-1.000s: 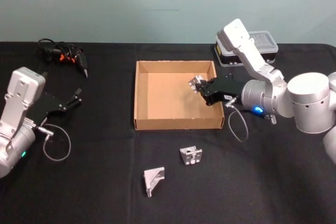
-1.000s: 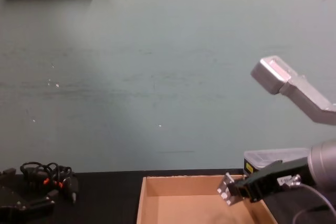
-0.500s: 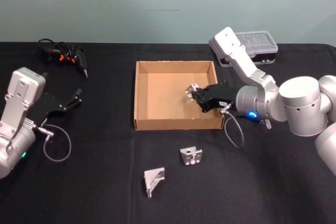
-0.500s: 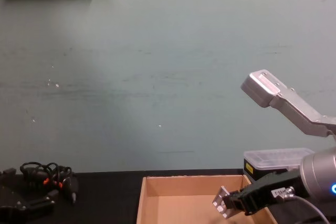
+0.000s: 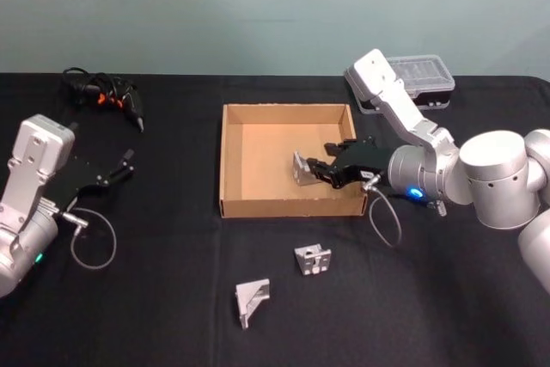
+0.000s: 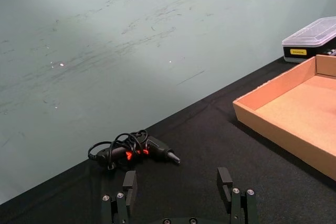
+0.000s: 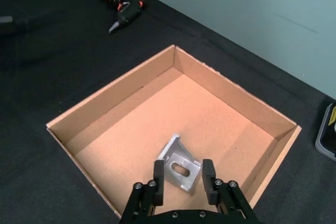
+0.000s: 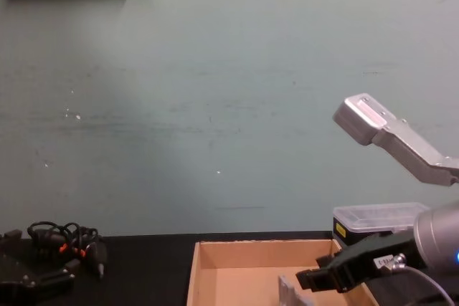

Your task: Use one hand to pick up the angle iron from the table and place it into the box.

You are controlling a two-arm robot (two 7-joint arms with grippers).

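Observation:
One silver angle iron (image 5: pixel 302 169) lies on the floor of the tan cardboard box (image 5: pixel 225 161), near its front right part. My right gripper (image 5: pixel 325 170) hovers just beside and above it, open, with nothing between its fingers. In the right wrist view the angle iron (image 7: pixel 178 166) rests on the box (image 7: pixel 121 85) floor below the spread fingers (image 7: pixel 158 174). The chest view shows the right gripper (image 8: pixel 310 278) low inside the box (image 8: pixel 244 249). Two more angle irons (image 5: pixel 313 257) (image 5: pixel 251 296) sit on the black table (image 5: pixel 447 298) in front of the box. My left gripper (image 5: pixel 120 166) is parked at the left, open.
A clear-lidded plastic case (image 5: pixel 417 75) stands behind the box at the right. A tangle of black cables with orange marks (image 5: pixel 103 92) lies at the back left, also visible as cables (image 6: pixel 131 150) in the left wrist view beyond the left gripper (image 6: pixel 177 182).
My right gripper came down and leftward into the box, then opened. The angle iron it held now lies on the box floor. The left arm barely moved.

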